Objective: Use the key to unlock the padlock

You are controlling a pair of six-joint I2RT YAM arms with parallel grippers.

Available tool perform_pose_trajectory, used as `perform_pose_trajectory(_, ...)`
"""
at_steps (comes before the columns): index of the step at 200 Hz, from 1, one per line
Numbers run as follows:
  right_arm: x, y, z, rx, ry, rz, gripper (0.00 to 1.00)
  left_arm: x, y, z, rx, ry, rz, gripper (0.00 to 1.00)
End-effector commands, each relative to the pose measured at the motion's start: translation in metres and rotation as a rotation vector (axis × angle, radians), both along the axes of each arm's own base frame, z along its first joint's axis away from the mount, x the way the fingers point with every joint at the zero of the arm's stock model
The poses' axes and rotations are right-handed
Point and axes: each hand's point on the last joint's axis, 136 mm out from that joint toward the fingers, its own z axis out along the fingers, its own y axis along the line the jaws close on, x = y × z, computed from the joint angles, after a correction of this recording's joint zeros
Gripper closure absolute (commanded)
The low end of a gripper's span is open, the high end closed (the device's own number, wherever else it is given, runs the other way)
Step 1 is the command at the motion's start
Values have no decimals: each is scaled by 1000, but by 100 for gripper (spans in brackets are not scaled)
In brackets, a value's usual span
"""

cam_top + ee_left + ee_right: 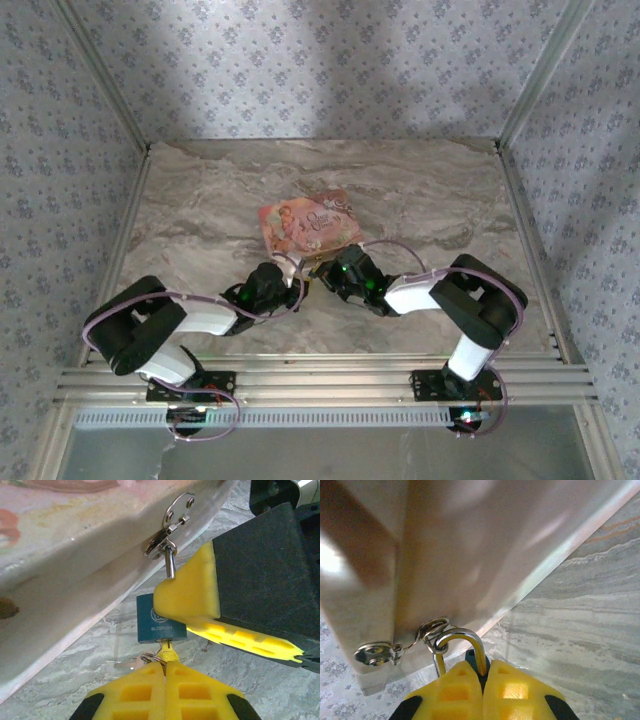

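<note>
The padlock [150,625] hung from the latch [162,542] on the box [310,222]. The right gripper [483,675] pinched the padlock, and the left gripper [165,669] pinched the key [168,652] under it.

The top view is bright but soft and a little grainy. Pale light patches sit on the back wall [330,60] at the upper middle. Small dark shadows lie on the table [200,200] near the middle. In the right wrist view the box [470,545] is blurry, with white glare at the top. In the left wrist view the padlock [152,625] looks sharp.
</note>
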Motion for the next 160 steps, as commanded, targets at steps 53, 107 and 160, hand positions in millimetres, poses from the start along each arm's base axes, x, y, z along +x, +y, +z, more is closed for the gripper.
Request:
perform_pose_trajectory(53,-23,-1,28,-88,-53,212,100,-2,5,34,-57,-24,15,61)
perform_pose_trajectory(107,-30,-17,25,-225,-30,379,100,9,31,40,-82,29,122,59)
perform_pose_trajectory(160,-30,-35,21,-354,-15,447,100,16,50,44,-65,57,198,59)
